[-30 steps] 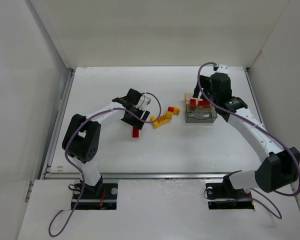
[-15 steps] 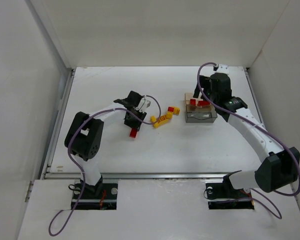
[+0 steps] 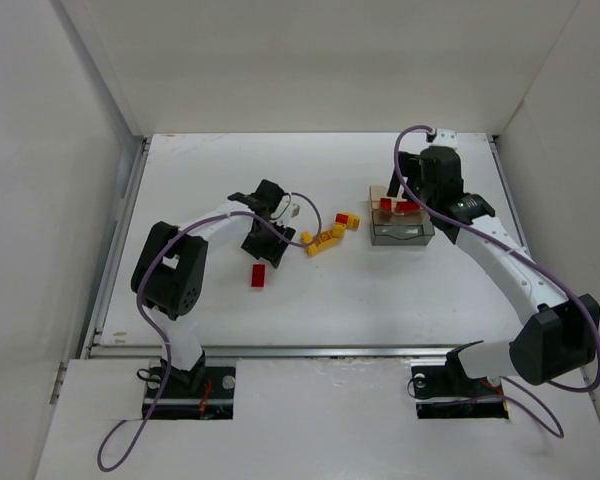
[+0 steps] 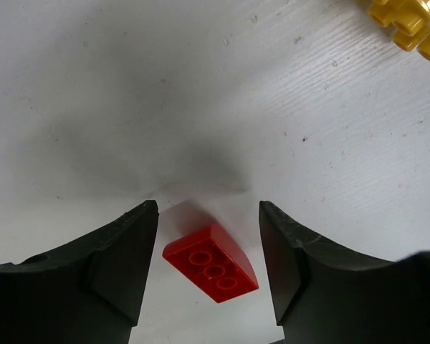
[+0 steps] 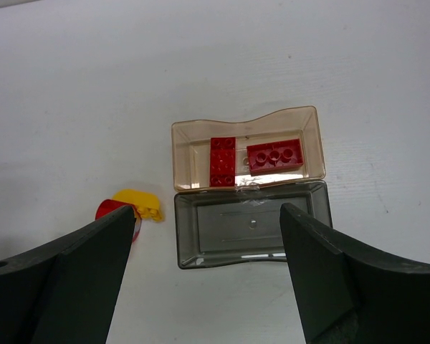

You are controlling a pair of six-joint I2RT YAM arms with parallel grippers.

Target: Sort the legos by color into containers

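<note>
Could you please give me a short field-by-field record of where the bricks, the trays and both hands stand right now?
left hand: open, fingers either side of a red brick, not gripping it
red brick: lying on the table
right hand: open, above the trays, holding nothing
tan tray: two red bricks inside
clear grey tray: empty, adjoining the tan tray
yellow bricks: loose cluster on the table, left of the trays
</note>
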